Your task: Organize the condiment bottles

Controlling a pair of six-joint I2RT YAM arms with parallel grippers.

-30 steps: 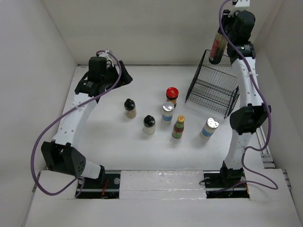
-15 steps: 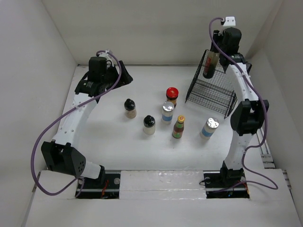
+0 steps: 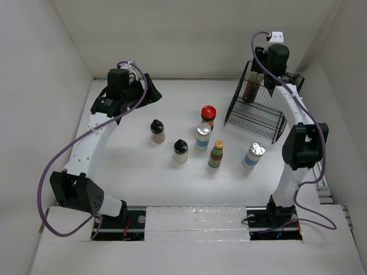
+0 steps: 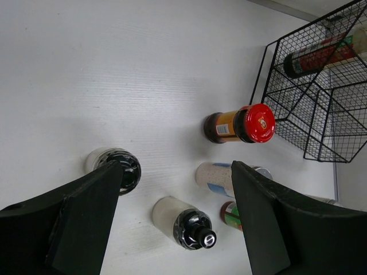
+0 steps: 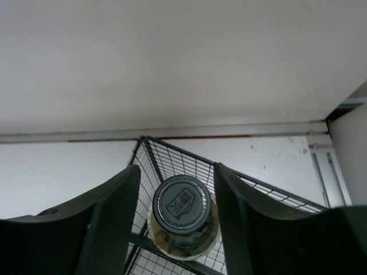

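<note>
The tall dark black-capped bottle (image 3: 250,89) stands in the far-left corner of the black wire basket (image 3: 258,117). My right gripper (image 3: 257,78) hovers over it. In the right wrist view its cap (image 5: 182,204) sits between the fingers of the right gripper (image 5: 176,169) with a gap on each side, so the jaws are open. On the table stand a red-lidded jar (image 3: 207,115), two silver-lidded jars (image 3: 203,135) (image 3: 253,154), a yellow-capped bottle (image 3: 216,153) and two black-capped shakers (image 3: 157,130) (image 3: 180,150). My left gripper (image 3: 150,94) hangs open and empty at the back left.
The left wrist view looks down on the shakers (image 4: 183,222), the red-lidded jar (image 4: 241,124) and the basket (image 4: 298,114). White walls close in the table at the back and on both sides. The basket sits near the right wall.
The right arm came down and lowered the tall dark bottle into the basket, and its jaws have widened off the bottle. The left arm has not moved.
</note>
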